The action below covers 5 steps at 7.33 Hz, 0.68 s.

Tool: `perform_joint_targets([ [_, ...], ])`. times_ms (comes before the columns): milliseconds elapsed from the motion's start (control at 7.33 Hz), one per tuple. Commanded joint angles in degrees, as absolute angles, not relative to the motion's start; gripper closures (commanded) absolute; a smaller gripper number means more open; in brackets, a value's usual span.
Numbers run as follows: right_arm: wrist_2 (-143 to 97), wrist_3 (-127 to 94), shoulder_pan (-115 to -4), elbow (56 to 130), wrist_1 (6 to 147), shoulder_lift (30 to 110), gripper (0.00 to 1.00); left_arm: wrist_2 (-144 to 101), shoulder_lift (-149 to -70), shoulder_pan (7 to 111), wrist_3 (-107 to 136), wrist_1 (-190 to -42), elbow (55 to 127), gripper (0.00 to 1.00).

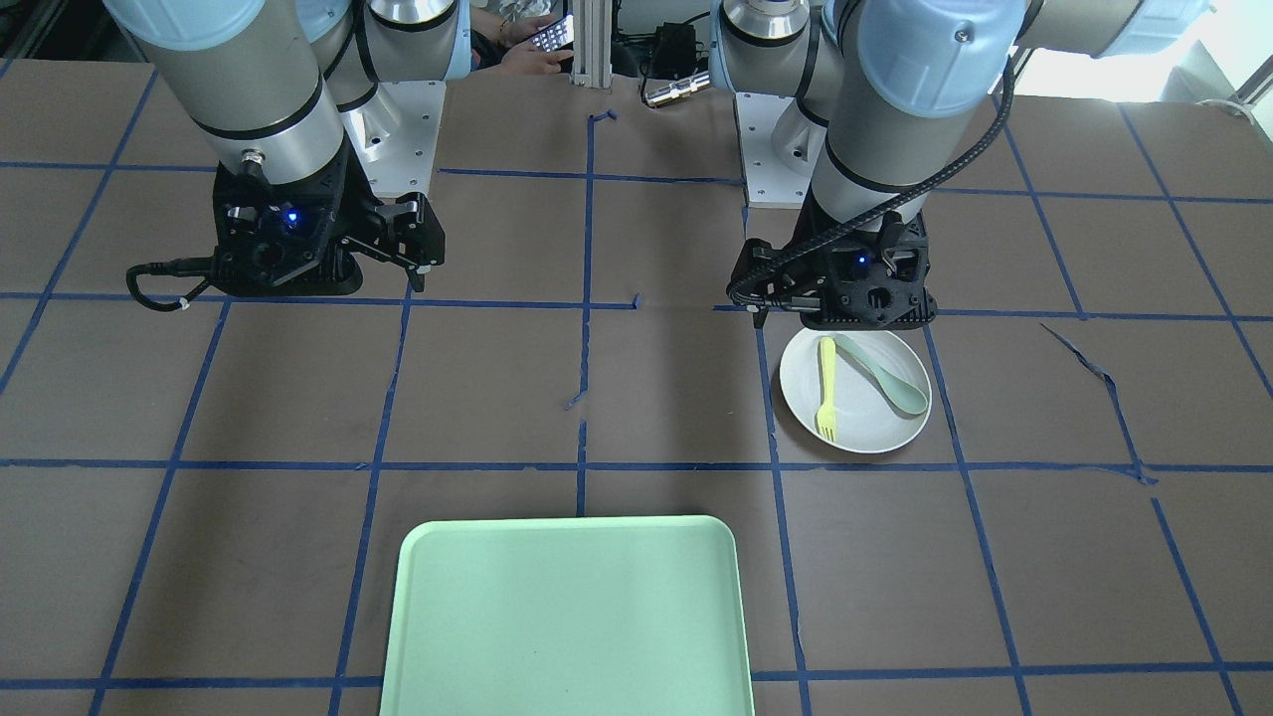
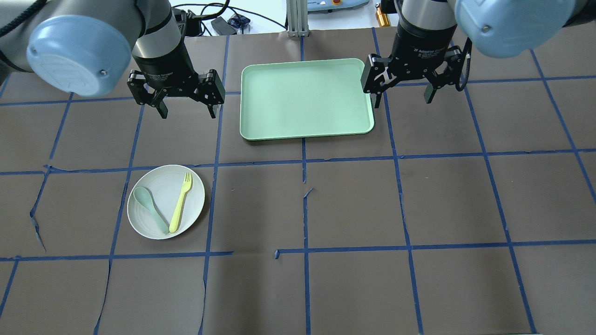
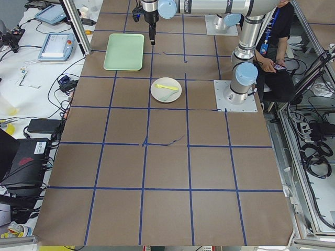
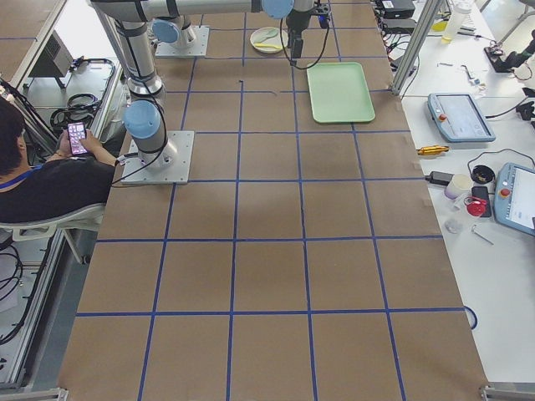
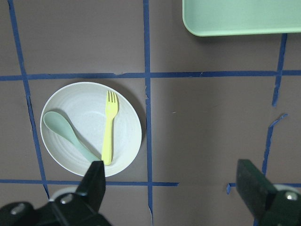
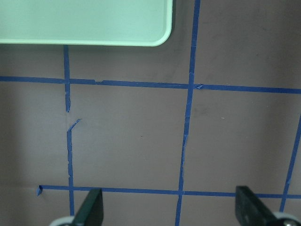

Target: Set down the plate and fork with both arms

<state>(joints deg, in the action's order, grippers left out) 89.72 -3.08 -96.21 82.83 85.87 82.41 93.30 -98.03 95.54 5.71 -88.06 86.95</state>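
**Containers.** The plate (image 2: 164,188) lies on the brown, blue-taped table (image 2: 354,209) on the robot's left side, nearer the robot than the left gripper (image 2: 188,114). It holds the fork (image 2: 180,203) and a green-grey spoon (image 2: 150,208), laid in a V. Their handles meet at the rim nearest the robot, and the tines point away from it. The mint-green tray (image 2: 305,98) lies farther out, between the two grippers.

**Grippers.** The left gripper and the right gripper (image 2: 402,101) both hang above the table with fingers spread wide, grasping nothing.

**Views.** The left wrist camera takes in the plate, both utensils and one tray corner. The right wrist camera shows only a tray corner and taped table. The side views add a seated operator (image 4: 42,180) holding a phone (image 4: 77,138).

**Writing.** The white lettering on the gripper bodies is too small to read.
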Motion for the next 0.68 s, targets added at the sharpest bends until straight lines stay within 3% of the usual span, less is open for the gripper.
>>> perform_joint_targets([
  [0,90.00,-3.25,-96.15,82.88,82.30,82.44,0.00,93.43,-97.91,95.62,5.80,-88.50,87.10,0.00],
  [545,89.91,-3.25,-96.15,82.62,82.62,82.35,0.00,93.34,-97.47,95.80,5.80,-88.51,87.10,0.00],
])
